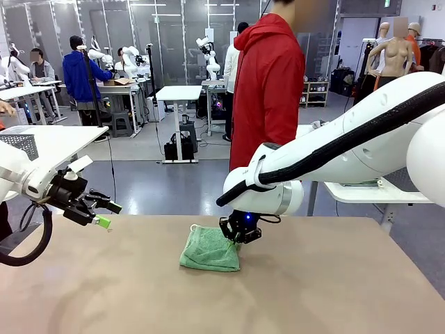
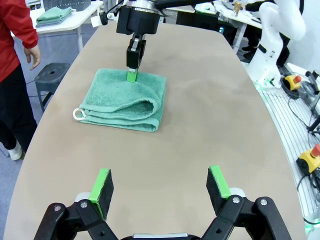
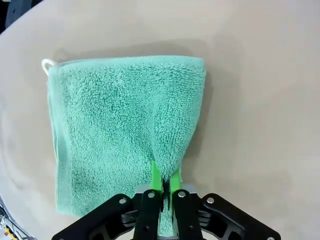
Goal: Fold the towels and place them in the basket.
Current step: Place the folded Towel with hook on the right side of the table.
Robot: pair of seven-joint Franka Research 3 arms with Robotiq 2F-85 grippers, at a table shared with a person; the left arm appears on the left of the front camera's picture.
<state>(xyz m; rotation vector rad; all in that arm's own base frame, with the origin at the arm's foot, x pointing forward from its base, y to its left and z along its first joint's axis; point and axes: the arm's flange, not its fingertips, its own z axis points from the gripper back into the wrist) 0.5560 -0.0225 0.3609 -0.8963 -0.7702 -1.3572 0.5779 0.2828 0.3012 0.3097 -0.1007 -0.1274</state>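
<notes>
Mint-green terry on tan laminate: the towel (image 1: 208,250), folded into a thick square pad, flat on the desk (image 1: 313,292) near its middle, somewhat toward the far edge. Rounded fold along one side, layered edges along another, small white loop (image 2: 78,114) sticking out at one corner.

Right pincer (image 1: 238,239) down on the towel's top, clenched on a raised pleat of the pile close to one edge. Seen along its own fingers (image 3: 155,175), green pads pressed nearly together, a ridge of terry pinched between them. White right arm stretched in from the right side across the middle of the desk, wrist pointing down.

Left pincer (image 2: 160,186) released, jaws spread wide, nothing between the green pads. Above bare desk at the left side, well apart from the towel and aimed toward it.

Beyond the far edge, a person (image 1: 268,90) in a red jacket, standing behind the towel, one hand (image 2: 34,55) hanging loose at the side. Farther off, on a white side table, a small stack of folded cloths (image 2: 52,15), greenish on top.
</notes>
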